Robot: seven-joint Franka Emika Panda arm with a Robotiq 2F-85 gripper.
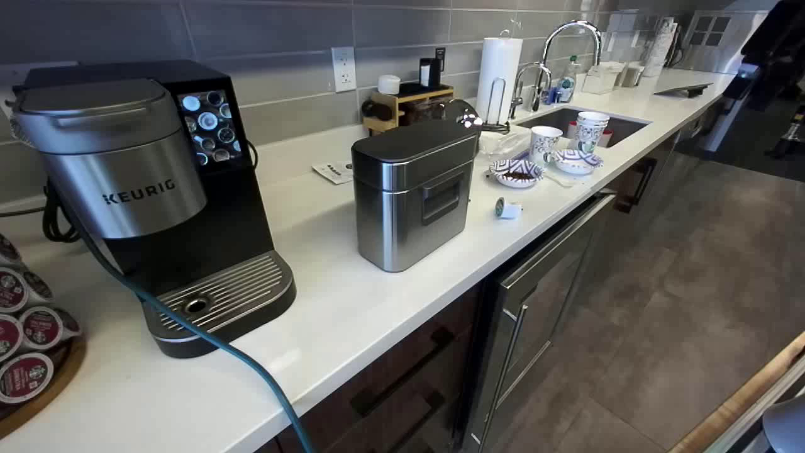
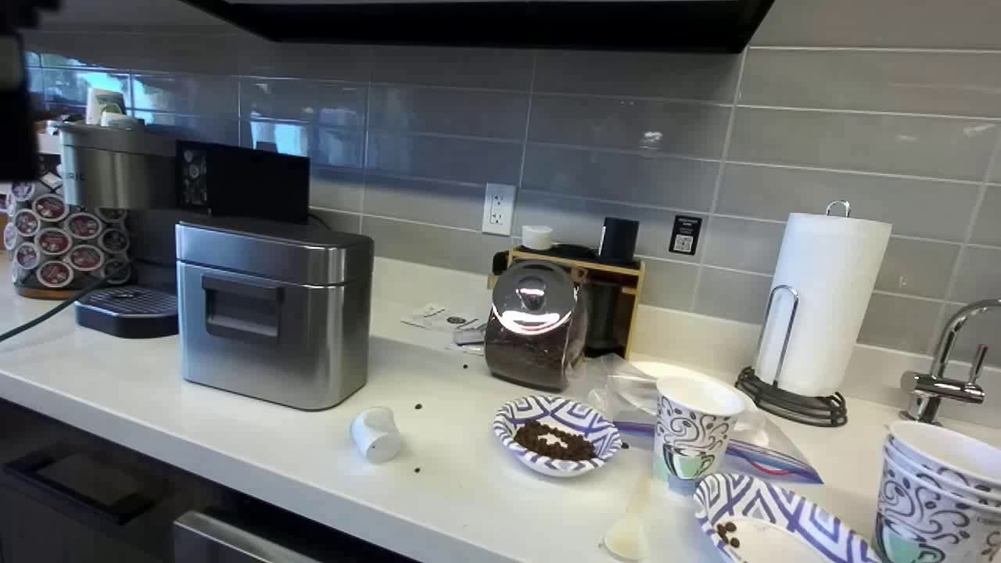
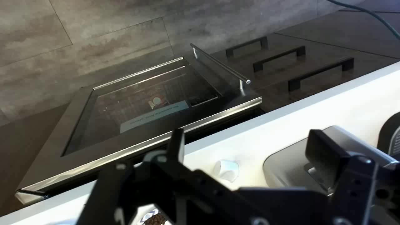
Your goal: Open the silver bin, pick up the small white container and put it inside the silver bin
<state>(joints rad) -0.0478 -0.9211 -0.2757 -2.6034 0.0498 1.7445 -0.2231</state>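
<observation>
The silver bin (image 1: 387, 226) stands on the white counter, and its flat lid is shut. It also shows in an exterior view (image 2: 328, 336), with its recessed handle facing the counter's front. In the wrist view the bin (image 3: 289, 164) is partly hidden by a finger. The small white container (image 2: 377, 435) lies on its side on the counter beside the bin, apart from it. It also shows in an exterior view (image 1: 510, 209) and in the wrist view (image 3: 226, 170). My gripper (image 3: 247, 147) is open and empty, above and away from both things.
The Keurig machine (image 1: 148, 170) stands beside the bin. Bowls (image 2: 557, 457), paper cups (image 2: 692, 430), a spoon (image 2: 626, 539), a coffee bean jar (image 2: 532, 336) and a paper towel roll (image 2: 833, 305) stand or lie on the counter. A fridge door handle (image 3: 220, 64) sits below the edge.
</observation>
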